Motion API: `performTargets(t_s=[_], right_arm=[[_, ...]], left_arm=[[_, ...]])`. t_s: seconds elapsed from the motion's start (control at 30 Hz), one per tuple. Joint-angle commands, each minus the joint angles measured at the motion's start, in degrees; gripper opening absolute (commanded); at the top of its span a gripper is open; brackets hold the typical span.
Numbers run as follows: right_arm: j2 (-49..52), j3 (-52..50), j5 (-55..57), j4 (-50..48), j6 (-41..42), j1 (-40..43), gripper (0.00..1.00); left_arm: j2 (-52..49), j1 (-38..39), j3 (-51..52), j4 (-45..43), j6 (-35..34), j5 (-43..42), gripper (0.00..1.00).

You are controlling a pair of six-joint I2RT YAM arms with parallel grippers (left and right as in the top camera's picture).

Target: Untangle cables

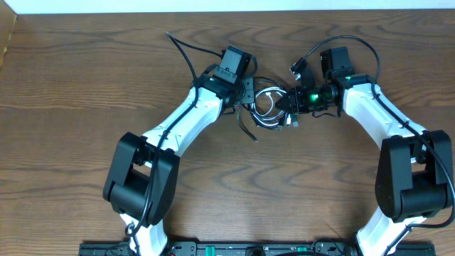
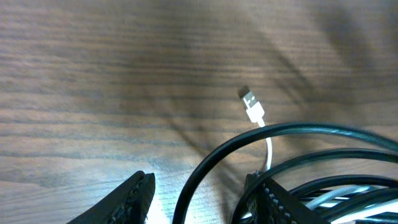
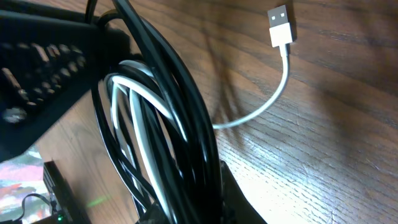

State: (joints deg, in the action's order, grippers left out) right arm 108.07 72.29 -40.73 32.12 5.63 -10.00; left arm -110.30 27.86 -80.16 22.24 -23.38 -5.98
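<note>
The white and black cables (image 1: 268, 105) lie tangled in one small coil at the table's middle back, between my two grippers. My left gripper (image 1: 249, 96) is at the coil's left side. In the left wrist view it (image 2: 200, 182) is open, with one black strand (image 2: 211, 163) arching between its fingers. The white cable's USB plug (image 2: 250, 103) lies on the wood beyond. My right gripper (image 1: 291, 104) is at the coil's right side. In the right wrist view it (image 3: 186, 208) is shut on the bundle of black and white strands (image 3: 163, 118). The white plug (image 3: 280, 25) trails free to the upper right.
The wooden table (image 1: 85, 92) holds nothing else. Thicker black robot wires (image 1: 186, 48) run off the left arm and loop above the right arm (image 1: 355, 44). A loose black cable end (image 1: 249, 132) sticks out in front of the coil. The left gripper's body (image 3: 43, 68) crowds the right wrist view.
</note>
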Motion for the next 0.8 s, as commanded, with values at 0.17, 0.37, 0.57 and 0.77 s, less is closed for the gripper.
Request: performTargets(t_s=[0.17, 0.37, 0.57, 0.77], right_arm=[[0.24, -0.07, -22.38, -2.49, -9.66, 0.68, 0.01], [0.24, -0.07, -48.48, -9.99, -10.43, 3.30, 0.01], [0.24, -0.04, -48.76, -11.17, -6.71, 4.83, 0.03], [0.24, -0.04, -47.23, -11.13, -5.22, 4.83, 0.11]], left_arm=[[-0.87, -0.11, -0.20, 5.11, -0.72, -2.84, 0.52], [-0.87, -0.11, -0.20, 5.60, -0.72, -3.65, 0.52], [-0.87, -0.11, -0.20, 5.57, -0.68, -5.44, 0.52], [-0.87, -0.17, -0.20, 0.37, 11.26, -28.52, 0.51]])
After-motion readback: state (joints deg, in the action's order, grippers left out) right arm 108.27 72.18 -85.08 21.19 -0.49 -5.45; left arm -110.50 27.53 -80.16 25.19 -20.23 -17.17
